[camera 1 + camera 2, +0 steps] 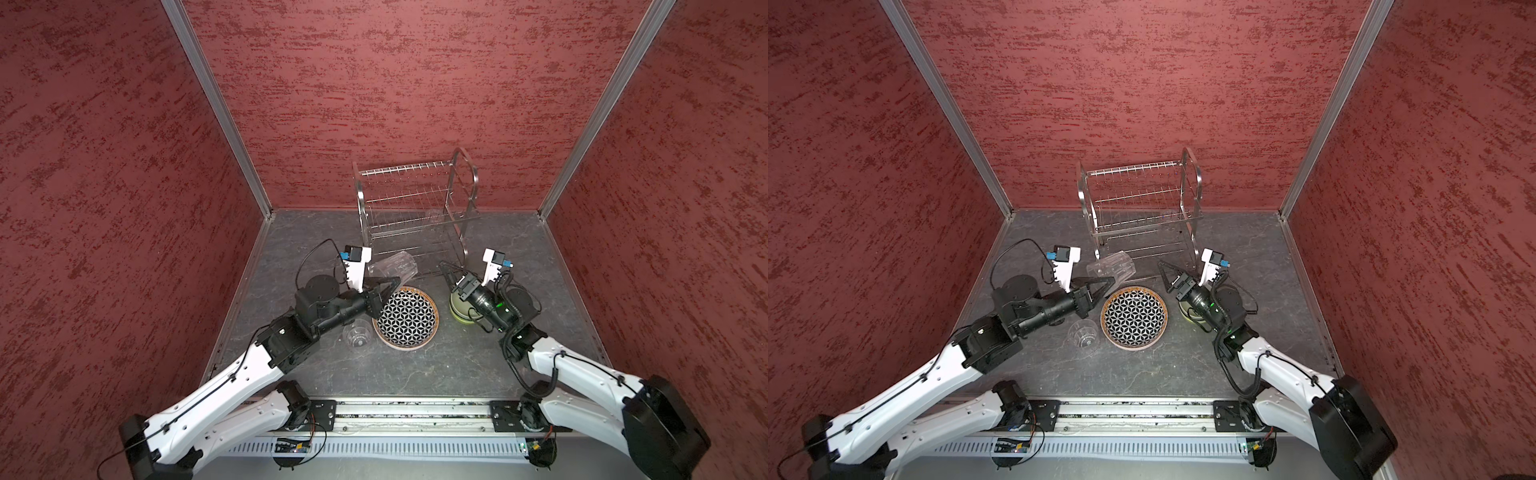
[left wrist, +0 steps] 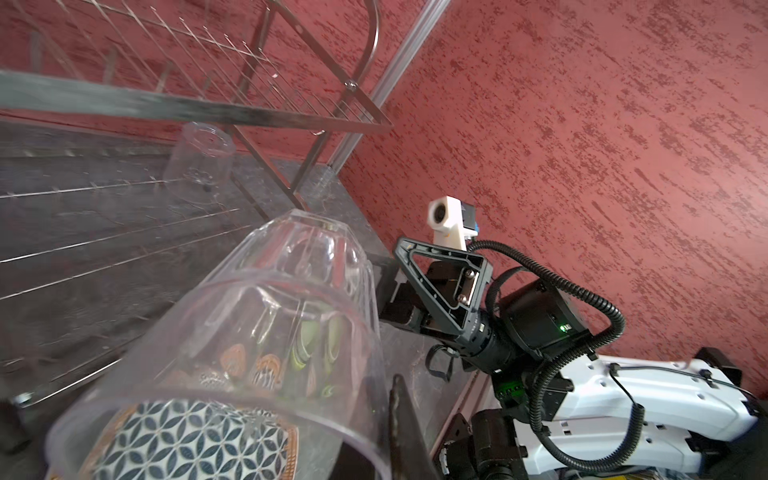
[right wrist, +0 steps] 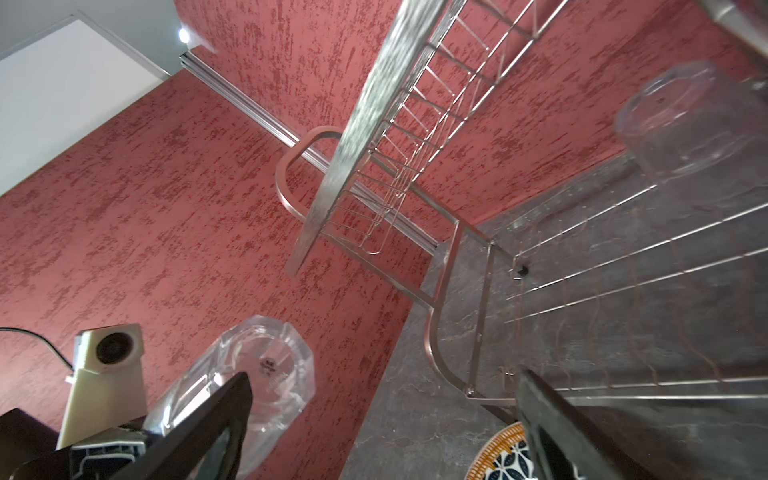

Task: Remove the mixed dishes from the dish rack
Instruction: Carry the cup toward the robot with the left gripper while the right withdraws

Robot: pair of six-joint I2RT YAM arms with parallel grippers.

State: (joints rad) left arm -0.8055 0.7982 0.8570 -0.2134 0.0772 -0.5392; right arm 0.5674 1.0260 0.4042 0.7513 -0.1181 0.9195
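Observation:
My left gripper [image 1: 397, 281] is shut on the rim of a clear glass tumbler [image 1: 390, 269], holding it tilted in the air just in front of the dish rack [image 1: 415, 208]; the tumbler [image 2: 270, 332] fills the left wrist view. One more tumbler [image 1: 434, 216] stands upside down on the rack's lower tier. Another tumbler [image 1: 357, 332] rests on the table beside the black-and-white plate [image 1: 406, 318]. My right gripper [image 1: 451, 272] is open and holds nothing, by the rack's front right leg. A pale green bowl [image 1: 458, 311] sits half hidden under that wrist.
Red walls close in the dark table on three sides, with the rack near the back wall. Both arms reach in from the front rail [image 1: 415, 409].

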